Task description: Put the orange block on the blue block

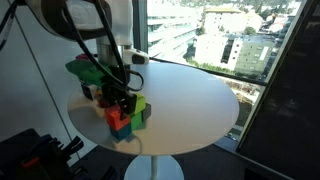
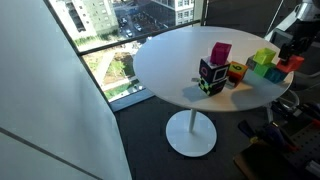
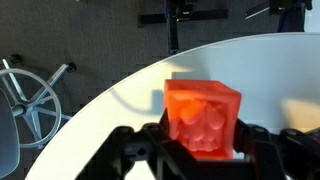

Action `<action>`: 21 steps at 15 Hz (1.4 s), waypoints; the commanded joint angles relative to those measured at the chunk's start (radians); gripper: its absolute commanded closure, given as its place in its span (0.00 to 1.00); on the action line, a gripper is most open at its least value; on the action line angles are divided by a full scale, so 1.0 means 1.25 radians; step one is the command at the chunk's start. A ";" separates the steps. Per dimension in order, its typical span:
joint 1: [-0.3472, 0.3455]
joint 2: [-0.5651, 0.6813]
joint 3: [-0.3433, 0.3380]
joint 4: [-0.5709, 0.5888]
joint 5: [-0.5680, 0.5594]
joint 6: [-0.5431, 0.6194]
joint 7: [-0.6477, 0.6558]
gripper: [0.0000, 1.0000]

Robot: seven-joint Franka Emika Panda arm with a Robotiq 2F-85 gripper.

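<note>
Claw (image 3: 203, 142), black and two-fingered, is clenched on the small orange-red plastic cube (image 3: 203, 115). In the wrist view one finger presses each side face, and the cube sits square and upright between them, its embossed front face toward the camera. The cube has no long axis, so only its position matters for the coming move, not its turn about the vertical. In an exterior view the same cube (image 1: 118, 116) hangs under the arm, and the small darker teal-blue cube (image 1: 122, 130) shows directly beneath it, but the other exterior view shows that the target lies below the claw and off to one side. The two cubes look very close, perhaps touching, but the view is too small to tell whether the orange underside rests on the blue top or hovers just above it. From the wrist the blue cube is hidden by the held one. I judge that the next move calls for a short sideways shift over the blue cube, then a lowering and a release. A yellow-green cube (image 1: 141, 105) stands just beside this stack, and more coloured blocks crowd behind it, so fingers that spread wide could nudge a neighbour. All of this sits near the rim of the round white surface (image 1: 195, 100), with a magenta cube (image 2: 220, 52) well apart from the stack.
</note>
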 commanded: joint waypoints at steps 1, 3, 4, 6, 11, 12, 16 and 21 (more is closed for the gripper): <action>0.003 0.021 0.007 0.029 0.013 -0.002 0.010 0.76; 0.004 0.025 0.008 0.036 0.014 -0.001 0.009 0.76; 0.005 0.026 0.009 0.039 0.014 -0.001 0.010 0.76; 0.006 0.030 0.012 0.043 0.015 0.001 0.010 0.76; 0.010 0.044 0.018 0.052 0.018 0.011 0.010 0.76; 0.011 0.048 0.019 0.054 0.019 0.014 0.011 0.76; 0.013 0.063 0.022 0.060 0.021 0.029 0.012 0.76; 0.015 0.081 0.026 0.065 0.028 0.045 0.009 0.76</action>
